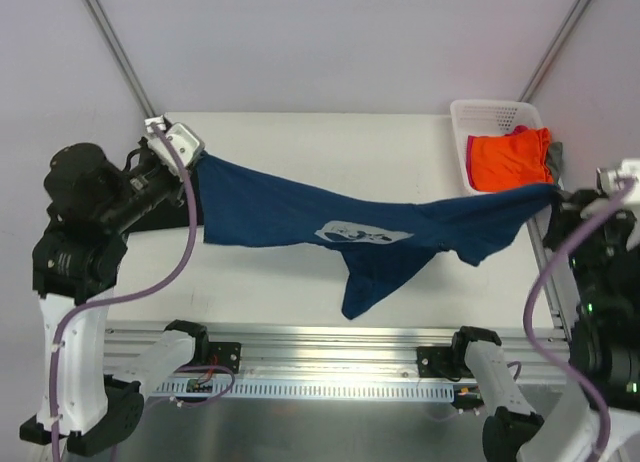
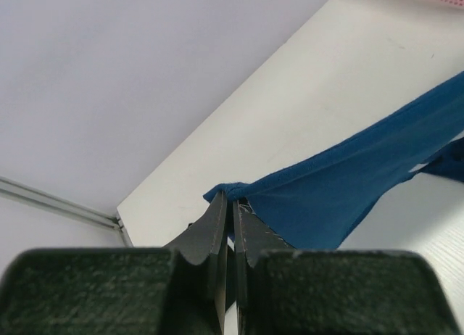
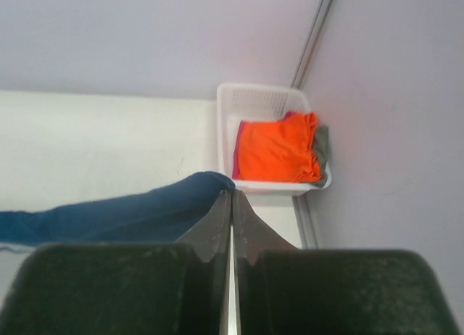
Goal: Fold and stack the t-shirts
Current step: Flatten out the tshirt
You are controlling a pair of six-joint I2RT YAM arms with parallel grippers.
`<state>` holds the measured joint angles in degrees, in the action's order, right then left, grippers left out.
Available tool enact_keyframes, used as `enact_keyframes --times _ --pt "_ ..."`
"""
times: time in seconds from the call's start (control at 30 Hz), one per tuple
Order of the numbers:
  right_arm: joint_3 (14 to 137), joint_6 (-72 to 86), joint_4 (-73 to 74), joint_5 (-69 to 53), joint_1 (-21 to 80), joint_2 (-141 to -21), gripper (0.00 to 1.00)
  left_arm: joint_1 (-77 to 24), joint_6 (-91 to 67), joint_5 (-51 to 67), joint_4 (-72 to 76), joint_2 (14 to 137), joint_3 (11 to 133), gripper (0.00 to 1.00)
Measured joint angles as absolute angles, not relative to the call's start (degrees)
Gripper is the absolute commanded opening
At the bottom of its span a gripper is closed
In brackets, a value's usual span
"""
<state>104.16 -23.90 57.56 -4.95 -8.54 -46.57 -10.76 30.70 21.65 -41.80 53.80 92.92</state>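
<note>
Left fingers (image 2: 216, 230) and right fingers (image 3: 215, 230) clenched the navy t-shirt (image 1: 280, 210) at both ends across mid-frame; lowering it taut and level onto the tabletop (image 1: 330, 142) seemed wise

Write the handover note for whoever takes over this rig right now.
Left gripper: shut on one end of the navy shirt.
Right gripper: shut on its other end.
It hangs stretched between them over the table.
Basket, far right corner: orange shirt on top, pink cloth and grey cloth at its edges.
Done: black shirt folded, at the table's left edge.
To do: fold the navy shirt, then the rest, and stack.
</note>
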Motion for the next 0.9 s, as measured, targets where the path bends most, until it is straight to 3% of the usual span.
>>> enact_keyframes --times 0.2,0.47,0.73,0.9 --pt "109.9 -24.3 55.5 0.0 -8.3 -37.6 0.0 -10.8 30.0 22.4 -43.4 50.7 100.4 0.0" --pt "127.3 -28.1 47.9 11.7 -2.0 -45.6 0.0 -10.8 29.2 22.5 -42.2 57.0 118.7 0.0" --pt "118.3 -34.0 37.5 14.2 -0.4 -51.9 0.0 -10.8 32.0 20.3 -35.6 66.3 119.9 0.0" --pt "120.1 -36.1 34.1 15.0 -2.1 -68.4 0.0 -10.8 36.4 18.3 -33.6 78.2 118.9 0.0"
